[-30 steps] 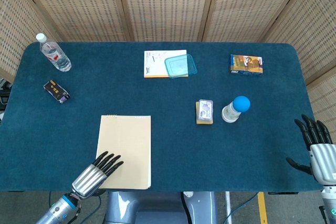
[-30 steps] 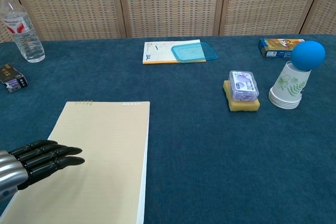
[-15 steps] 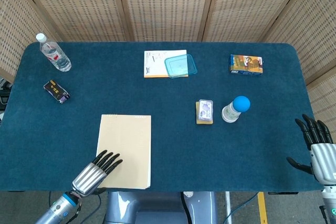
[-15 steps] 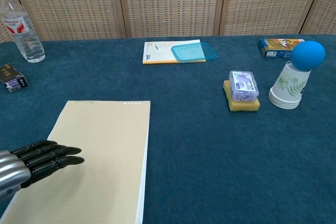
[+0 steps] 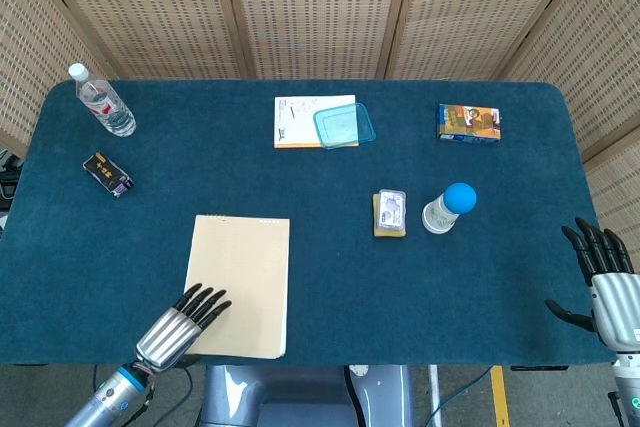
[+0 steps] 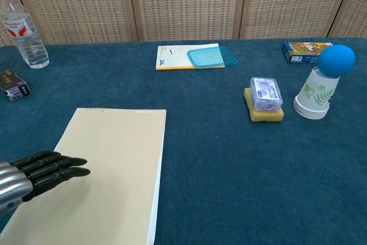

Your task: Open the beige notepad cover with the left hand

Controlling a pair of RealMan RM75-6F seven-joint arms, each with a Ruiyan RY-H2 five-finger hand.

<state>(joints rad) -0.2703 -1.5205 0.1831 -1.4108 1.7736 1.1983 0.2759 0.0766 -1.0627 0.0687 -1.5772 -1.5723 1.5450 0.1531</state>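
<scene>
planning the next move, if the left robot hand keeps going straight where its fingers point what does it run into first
Only the beige notepad itself: the left robot hand points up and right across its cover. Beyond that, bare table; height above the cover is unclear.

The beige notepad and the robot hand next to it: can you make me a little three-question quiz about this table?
1. True or false: the beige notepad is already open.
2. Which robot hand lies with its fingers on the notepad's near left corner? A) left robot hand B) right robot hand
3. Fill in: the blue ball sits on top of a stack of paper ____.

Key
1. False. Its cover lies flat and closed.
2. A. The right robot hand is at the table's far right edge, fingers apart, holding nothing.
3. cups.
</scene>
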